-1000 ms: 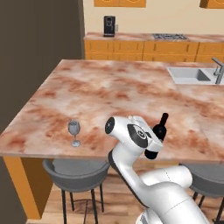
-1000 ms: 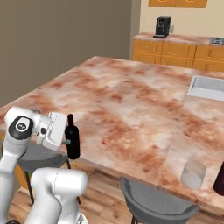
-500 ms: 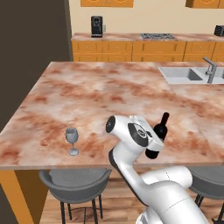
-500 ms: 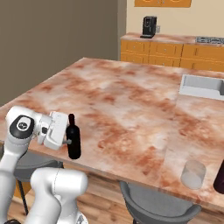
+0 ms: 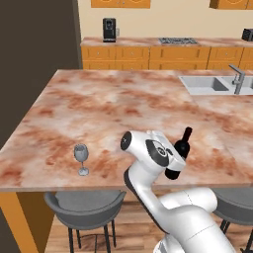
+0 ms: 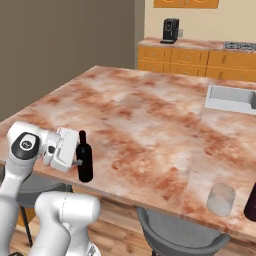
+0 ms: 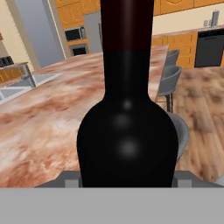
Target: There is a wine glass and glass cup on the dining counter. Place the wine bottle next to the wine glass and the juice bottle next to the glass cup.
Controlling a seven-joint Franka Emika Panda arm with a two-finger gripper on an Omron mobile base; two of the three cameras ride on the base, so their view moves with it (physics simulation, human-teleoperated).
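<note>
Base and views farther right.

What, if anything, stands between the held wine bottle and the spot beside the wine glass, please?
Nothing visible does. The wine bottle is in the tool, and only bare dining counter lies between it and the wine glass.

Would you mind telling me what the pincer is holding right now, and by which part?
The pincer holds the wine bottle upright, gripping its body below the shoulder, near the counter's front edge.

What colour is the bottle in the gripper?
Black, with a dark red top to the neck; the bottle shows best in the right base view.
</note>
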